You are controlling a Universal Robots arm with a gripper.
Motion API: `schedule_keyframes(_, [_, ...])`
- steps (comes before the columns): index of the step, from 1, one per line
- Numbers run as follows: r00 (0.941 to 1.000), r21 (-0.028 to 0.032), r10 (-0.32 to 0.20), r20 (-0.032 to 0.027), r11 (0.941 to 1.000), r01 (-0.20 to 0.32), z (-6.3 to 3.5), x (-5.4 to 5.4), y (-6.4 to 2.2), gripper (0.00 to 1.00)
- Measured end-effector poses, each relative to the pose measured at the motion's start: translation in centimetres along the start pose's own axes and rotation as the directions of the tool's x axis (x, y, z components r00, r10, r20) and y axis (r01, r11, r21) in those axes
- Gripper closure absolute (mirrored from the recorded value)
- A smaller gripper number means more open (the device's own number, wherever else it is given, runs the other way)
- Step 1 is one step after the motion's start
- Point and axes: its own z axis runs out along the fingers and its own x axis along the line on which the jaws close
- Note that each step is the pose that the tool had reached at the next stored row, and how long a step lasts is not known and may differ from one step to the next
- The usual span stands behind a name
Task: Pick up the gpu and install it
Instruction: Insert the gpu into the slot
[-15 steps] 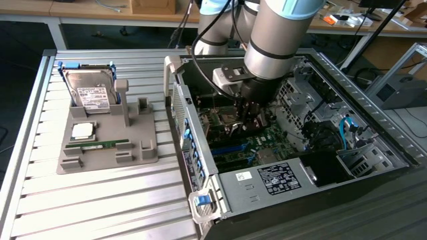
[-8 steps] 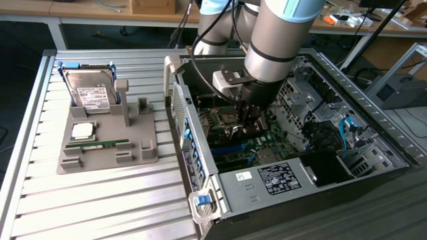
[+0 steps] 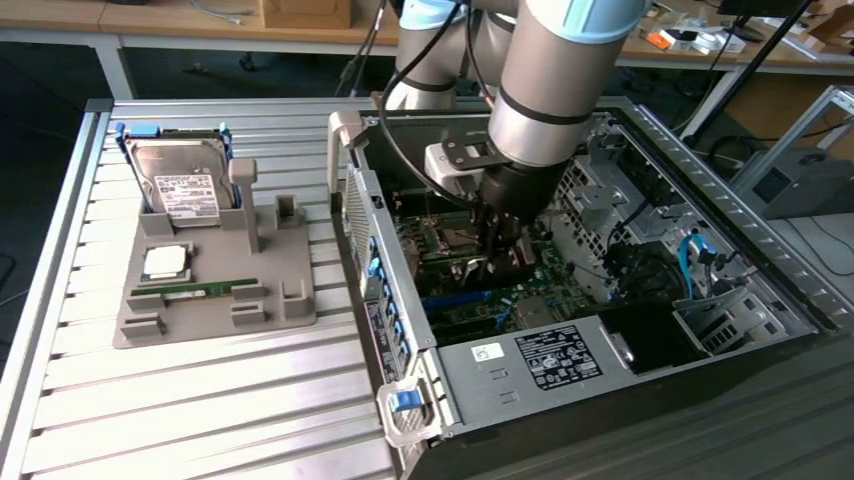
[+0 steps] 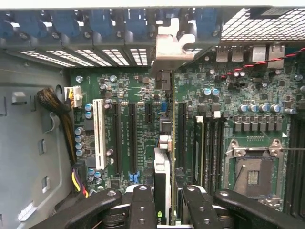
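The hand [image 4: 162,202] grips the gpu, a thin dark circuit card with a silver bracket [image 4: 162,157], edge-on inside the open computer case [image 3: 400,300], its long axis parallel to the green motherboard's [image 4: 138,86] black slots [image 4: 132,138].

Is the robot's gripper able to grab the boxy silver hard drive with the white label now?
Probably not. The gripper is down inside the computer case, shut on the thin dark gpu card, and the case's metal wall stands between it and the hard drive.
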Motion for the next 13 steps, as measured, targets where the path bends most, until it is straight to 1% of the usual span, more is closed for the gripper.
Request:
schedule_keyframes(1, [1.0,-0.0001,0.001,-0.0025,1.0,-0.001,0.01,0.0,0.0,0.73])
schedule_keyframes(4, [0.9997,-0.0004,0.024,-0.0043,0.9997,-0.024,0.06,-0.02,0.01,0.73])
schedule_keyframes(7, [0.9995,-0.0003,0.03,-0.0044,0.9996,-0.03,0.13,-0.03,0.06,0.73])
schedule_keyframes(10, [0.9995,-0.0003,0.03,-0.0044,0.9996,-0.03,0.23,-0.1,0.36,0.73])
schedule_keyframes(13, [0.9995,-0.0002,0.03,-0.0042,0.9996,-0.03,0.39,-0.48,0.69,0.73])
